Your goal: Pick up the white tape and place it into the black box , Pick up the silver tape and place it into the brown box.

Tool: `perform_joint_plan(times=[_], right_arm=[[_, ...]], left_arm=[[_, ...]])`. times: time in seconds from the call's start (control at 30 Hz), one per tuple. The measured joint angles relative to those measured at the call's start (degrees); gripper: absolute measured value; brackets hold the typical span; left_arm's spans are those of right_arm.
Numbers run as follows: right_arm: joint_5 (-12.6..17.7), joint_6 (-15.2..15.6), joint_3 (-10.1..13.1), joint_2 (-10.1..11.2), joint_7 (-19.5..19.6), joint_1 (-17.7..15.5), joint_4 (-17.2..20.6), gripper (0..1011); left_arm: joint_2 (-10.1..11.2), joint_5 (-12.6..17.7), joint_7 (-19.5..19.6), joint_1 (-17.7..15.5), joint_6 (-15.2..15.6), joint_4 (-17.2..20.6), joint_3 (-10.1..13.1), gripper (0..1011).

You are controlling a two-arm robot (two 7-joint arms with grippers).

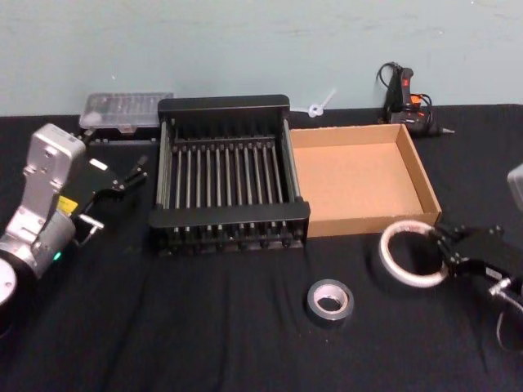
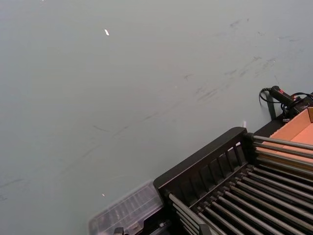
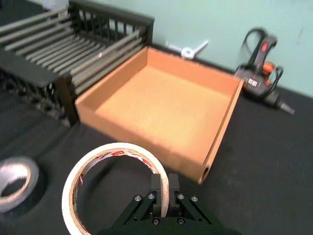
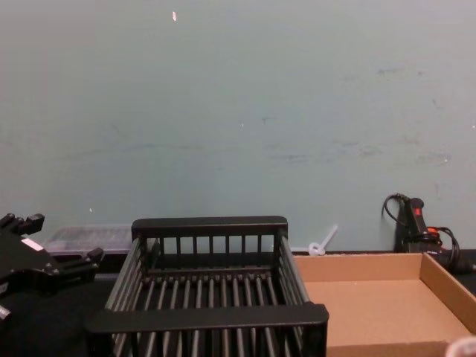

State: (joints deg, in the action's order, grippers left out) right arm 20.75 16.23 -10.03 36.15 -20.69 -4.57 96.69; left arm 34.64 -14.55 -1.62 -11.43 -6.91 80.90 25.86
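The right gripper (image 3: 163,196) pinches the white tape (image 3: 113,183), red-printed inside, just before the brown box (image 3: 215,147); left gripper (image 1: 122,175) idles open.

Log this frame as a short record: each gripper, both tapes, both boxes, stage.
right gripper: shut on the white tape, pinching the ring's wall, in front of the brown box
left gripper: open, raised to the left of the black box, holding nothing
silver tape: flat on the table, in front of the boxes, untouched
black box: nothing inside
brown box: nothing inside, right of the black box
stage: white tape gripped, not yet in a box
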Motion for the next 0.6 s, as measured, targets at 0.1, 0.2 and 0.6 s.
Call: perform_joint_plan(times=[0.1, 0.2, 0.6], right_arm=[[-0.22, -0.26, -0.18, -0.73, 0.17, 1.61, -0.41, 95], [-0.47, -0.37, -0.54, -1.34, 0.18, 3.07, -1.01, 95], [-2.69, -1.76, -4.36, -5.59, -0.16, 11.6, -5.66, 95]], left_arm=[[0.0, 0.0, 0.0, 0.0, 0.0, 0.0, 0.0, 1001], [0.0, 0.0, 0.0, 0.0, 0.0, 0.0, 0.0, 1001], [0.0, 0.0, 0.0, 0.0, 0.0, 0.0, 0.0, 1001]])
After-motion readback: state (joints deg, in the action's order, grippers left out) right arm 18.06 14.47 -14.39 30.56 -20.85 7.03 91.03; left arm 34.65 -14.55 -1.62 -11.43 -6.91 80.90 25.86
